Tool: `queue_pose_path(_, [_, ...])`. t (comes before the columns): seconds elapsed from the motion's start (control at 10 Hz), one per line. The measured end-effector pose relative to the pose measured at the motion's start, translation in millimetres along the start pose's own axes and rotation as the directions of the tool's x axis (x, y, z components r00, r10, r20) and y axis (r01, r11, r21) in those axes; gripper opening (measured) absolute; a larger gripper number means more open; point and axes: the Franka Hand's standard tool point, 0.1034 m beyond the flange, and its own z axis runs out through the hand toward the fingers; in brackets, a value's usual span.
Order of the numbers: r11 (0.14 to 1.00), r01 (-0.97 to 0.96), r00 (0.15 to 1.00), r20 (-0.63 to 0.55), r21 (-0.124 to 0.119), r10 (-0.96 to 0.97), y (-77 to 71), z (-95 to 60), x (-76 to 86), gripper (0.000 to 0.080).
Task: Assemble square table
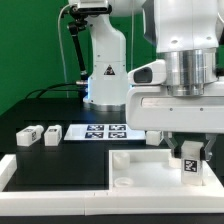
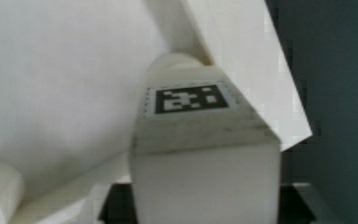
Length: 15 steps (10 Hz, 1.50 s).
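Observation:
The white square table top (image 1: 138, 168) lies at the front of the black mat, tray-like with a raised rim. In the wrist view the table top (image 2: 51, 90) fills one side of the picture. A stubby white leg (image 1: 187, 166) with a black-and-white tag stands at the top's edge on the exterior view's right. My gripper (image 1: 187, 154) comes straight down on it. Close up, the leg (image 2: 194, 140) sits between my dark fingers (image 2: 131, 203), which press on both of its sides; my gripper (image 2: 208, 206) is shut on it. Two more legs (image 1: 38, 134) lie at the exterior view's left.
The marker board (image 1: 105, 130) lies flat behind the table top. A long low white border rail (image 1: 45, 188) runs along the front and the exterior view's left of the black mat. The arm's white base (image 1: 104, 60) stands at the back, with black cables beside it.

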Motion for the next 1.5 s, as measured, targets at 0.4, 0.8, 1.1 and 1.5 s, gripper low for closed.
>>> queue_pose_path(0.4, [0.781, -0.624, 0.779, 0.043, -0.042, 0.625, 8.9, 1.1, -1.7, 0.0294])
queue_pose_path(0.8, [0.361, -0.931, 0.358, 0.071, -0.045, 0.931, 8.5, 1.4, -6.4, 0.0294])
queue_pose_path(1.1, [0.213, -0.975, 0.209, 0.076, -0.057, 0.975, 6.5, 0.9, -8.1, 0.0294])
queue_pose_path(1.5, [0.635, -0.769, 0.629, 0.087, -0.076, 0.772, 2.4, 7.7, -19.1, 0.0609])
